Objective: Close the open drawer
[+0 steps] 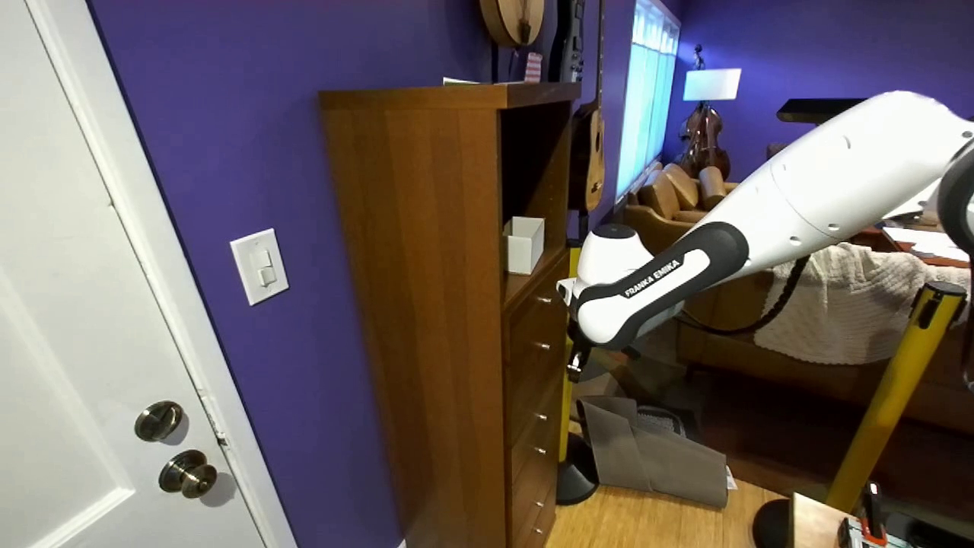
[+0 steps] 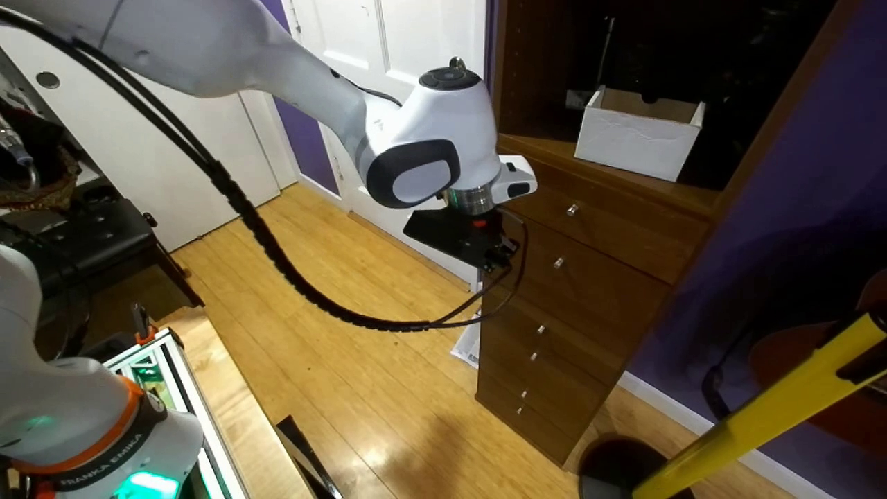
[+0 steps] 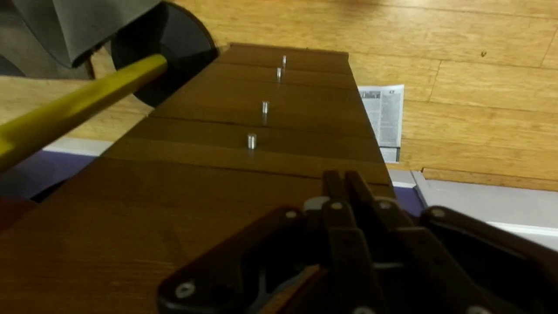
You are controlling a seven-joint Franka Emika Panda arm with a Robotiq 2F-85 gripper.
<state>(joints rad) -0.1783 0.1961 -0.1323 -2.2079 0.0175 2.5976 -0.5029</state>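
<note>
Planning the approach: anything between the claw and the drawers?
Nothing visible between claw and drawers in the wrist view. In an exterior view the cable loops near the claw; can't tell if it intervenes. The post stands to one side.

Pale light glows in the window [image 1: 647, 99], and the purple wall [image 1: 768, 53] around the bright white lampshade [image 1: 711, 84] looks lit up. Door knobs [image 1: 188, 473] throw gray shadows on the white door [image 1: 61, 266]. In an exterior view, the wood floor [image 2: 353, 260] shines with glare and has a dark, smudgy shadow, while the shelf [image 2: 665, 48] is almost black inside. A green light [image 2: 147, 485] glows on the robot [image 2: 69, 409]. In the wrist view, the drawers [image 3: 314, 98] look dim and blurry, and the gripper [image 3: 344, 179] is dark and out of focus.
</note>
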